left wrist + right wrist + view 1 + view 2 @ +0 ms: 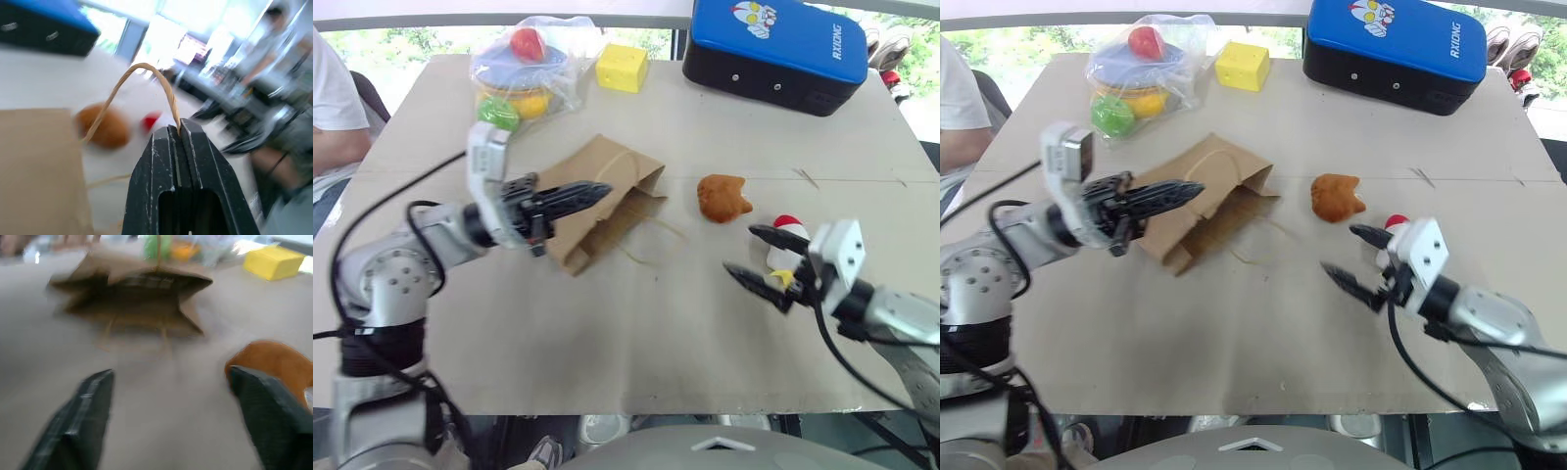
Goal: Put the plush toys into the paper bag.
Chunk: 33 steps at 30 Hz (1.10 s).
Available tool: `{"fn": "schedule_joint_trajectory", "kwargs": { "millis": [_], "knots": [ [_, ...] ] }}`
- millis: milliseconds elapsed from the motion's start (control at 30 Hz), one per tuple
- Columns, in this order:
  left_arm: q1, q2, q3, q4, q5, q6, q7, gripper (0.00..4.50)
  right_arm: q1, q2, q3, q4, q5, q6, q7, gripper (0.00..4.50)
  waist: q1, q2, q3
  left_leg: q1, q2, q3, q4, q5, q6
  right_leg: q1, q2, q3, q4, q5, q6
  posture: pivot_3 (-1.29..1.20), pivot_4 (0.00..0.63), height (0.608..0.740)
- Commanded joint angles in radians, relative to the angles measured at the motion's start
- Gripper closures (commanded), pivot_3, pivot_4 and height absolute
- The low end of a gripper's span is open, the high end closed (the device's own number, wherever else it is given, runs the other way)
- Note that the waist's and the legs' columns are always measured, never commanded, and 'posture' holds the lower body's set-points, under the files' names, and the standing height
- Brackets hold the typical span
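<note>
**Clenched on the handle, spread by the chicken**

We hold the paper bag [597,201] open by its cord handle [146,78], left gripper [592,192] pinched shut, while our right gripper [752,257] gapes beside the white chicken [786,241]; the orange nugget [722,197] waits nearby.

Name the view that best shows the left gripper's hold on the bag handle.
The left wrist view: the left gripper is shut on the cord handle of the paper bag. The eye views show the fingers over the bag. The right wrist view shows the bag's open mouth.
</note>
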Motion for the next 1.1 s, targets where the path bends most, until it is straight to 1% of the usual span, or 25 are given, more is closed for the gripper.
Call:
{"fn": "schedule_joint_trajectory", "kwargs": {
  "millis": [33,100,133,167,333,400,567,733,900,1033,1100],
  "knots": [
    [-0.003,-0.085,-0.038,-0.088,-0.051,0.027,0.137,4.5,-0.16,0.046,0.062,0.02,0.047,0.099,-0.075,2.63,0.001,0.0,0.0,0.0,-0.001,-0.001,0.0,0.0,0.0,0.0,0.002,0.0,0.0,0.0,0.0,0.0,0.15,0.74],
    [-0.002,-0.131,-0.048,-0.092,-0.054,0.026,0.179,4.5,-0.241,0.054,0.125,0.062,0.035,0.148,-0.075,3.67,0.003,0.0,0.0,0.0,-0.001,-0.002,0.0,0.0,0.0,0.0,0.004,0.001,0.0,0.0,-0.001,0.0,0.15,0.74],
    [-0.008,-0.152,-0.043,-0.087,-0.071,0.027,0.203,4.5,-0.275,0.046,0.171,0.084,0.005,0.152,-0.061,4.2,0.004,0.0,0.0,-0.001,-0.001,-0.002,0.0,0.0,0.0,0.0,0.004,0.0,0.0,0.0,-0.001,0.0,0.15,0.74],
    [-0.013,-0.163,-0.037,-0.083,-0.087,0.03,0.221,4.5,-0.303,0.04,0.21,0.103,-0.02,0.155,-0.05,4.44,0.004,0.0,0.0,-0.001,-0.001,-0.002,0.0,0.0,0.0,0.0,0.005,0.0,0.0,0.0,-0.001,0.0,0.15,0.74],
    [-0.026,-0.17,-0.008,-0.07,-0.136,0.039,0.25,4.5,-0.403,0.075,0.348,0.224,-0.102,0.137,-0.013,4.44,0.002,0.0,0.0,-0.001,-0.001,-0.002,0.0,0.0,0.0,0.0,0.005,0.0,0.0,0.0,-0.001,0.0,0.15,0.74],
    [-0.027,-0.174,0.001,-0.066,-0.154,0.04,0.261,4.5,-0.428,0.1,0.395,0.293,-0.147,0.097,0.007,4.44,0.002,0.0,0.0,-0.001,-0.001,-0.002,0.0,0.0,0.0,0.0,0.005,0.0,0.0,0.0,-0.001,0.0,0.15,0.74],
    [-0.007,-0.178,-0.004,-0.091,-0.171,0.042,0.272,4.5,-0.495,0.208,0.474,0.504,-0.253,-0.035,0.05,4.44,0.002,0.0,0.0,-0.001,-0.001,-0.001,0.0,0.0,0.0,0.0,0.005,0.0,0.0,0.0,-0.001,0.0,0.15,0.74],
    [0.011,-0.195,-0.003,-0.108,-0.173,0.026,0.299,4.5,-0.565,0.339,0.565,0.825,-0.376,-0.266,0.154,4.44,0.0,0.0,0.0,-0.001,-0.001,-0.001,0.0,0.0,0.0,0.0,0.006,0.0,0.0,0.0,-0.001,0.0,0.15,0.74],
    [0.002,-0.219,0.008,-0.106,-0.196,0.016,0.341,4.5,-0.588,0.438,0.594,1.103,-0.462,-0.446,0.216,4.44,0.002,0.001,0.0,-0.001,-0.001,-0.001,0.0,0.0,0.0,0.0,0.005,0.0,-0.001,0.0,-0.001,0.0,0.15,0.74],
    [-0.004,-0.229,0.018,-0.117,-0.225,0.006,0.379,4.5,-0.604,0.503,0.592,1.224,-0.507,-0.519,0.233,4.44,-0.004,0.0,0.0,0.001,0.0,-0.002,0.0,0.0,0.0,0.0,0.006,0.001,0.0,0.0,-0.001,0.0,0.15,0.74],
    [-0.016,-0.228,0.033,-0.119,-0.251,-0.002,0.407,4.5,-0.599,0.541,0.57,1.266,-0.505,-0.53,0.231,4.44,-0.009,0.0,0.0,0.001,0.0,-0.003,0.0,0.0,0.0,0.0,0.007,0.001,0.0,0.0,-0.002,0.0,0.15,0.74]
  ]
}}
